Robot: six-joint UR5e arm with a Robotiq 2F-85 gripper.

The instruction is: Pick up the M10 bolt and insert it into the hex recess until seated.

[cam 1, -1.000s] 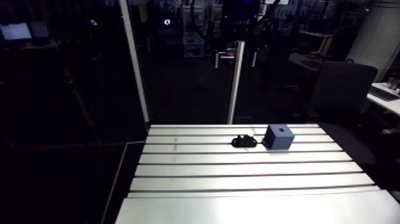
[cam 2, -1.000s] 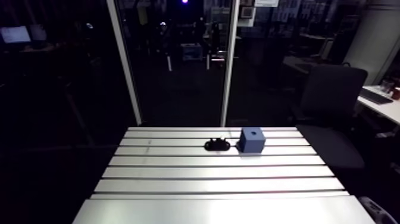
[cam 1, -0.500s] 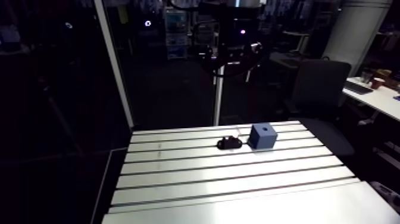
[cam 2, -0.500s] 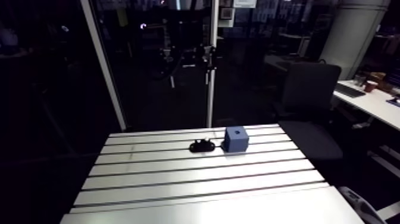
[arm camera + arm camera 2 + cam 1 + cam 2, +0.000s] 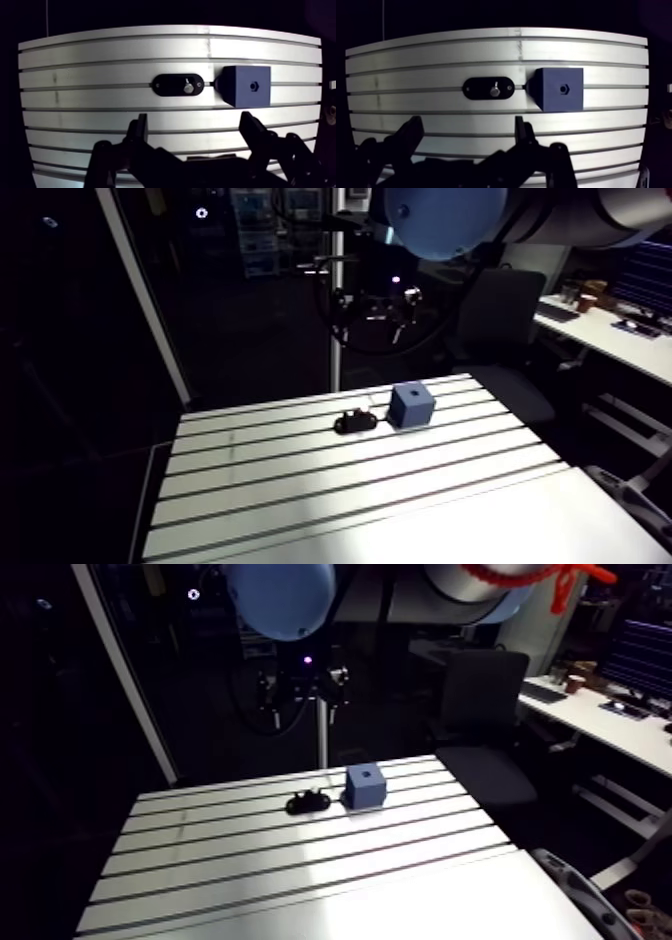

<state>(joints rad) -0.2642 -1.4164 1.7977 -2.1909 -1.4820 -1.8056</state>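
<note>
In the wrist view the bolt (image 5: 188,88) stands upright in a black oval holder (image 5: 167,85) on the table, its silvery end facing up. Right beside the holder sits a blue cube (image 5: 247,86) with a small hex recess (image 5: 254,86) in its top face. My gripper (image 5: 195,125) is high above the table and open, with nothing between its dark fingers (image 5: 141,127); holder and cube lie ahead of them. In the arm view the holder (image 5: 355,422) and the cube (image 5: 411,404) sit near the table's far edge.
The slotted aluminium table (image 5: 300,488) has long grooves running across it and a plain plate along its near edge. A thin upright post (image 5: 335,338) stands just behind the far edge.
The arm view has shifted as the camera moved, and the arm's blue joint cap now shows along its upper edge. Holder, bolt and cube have kept their places on the table.
</note>
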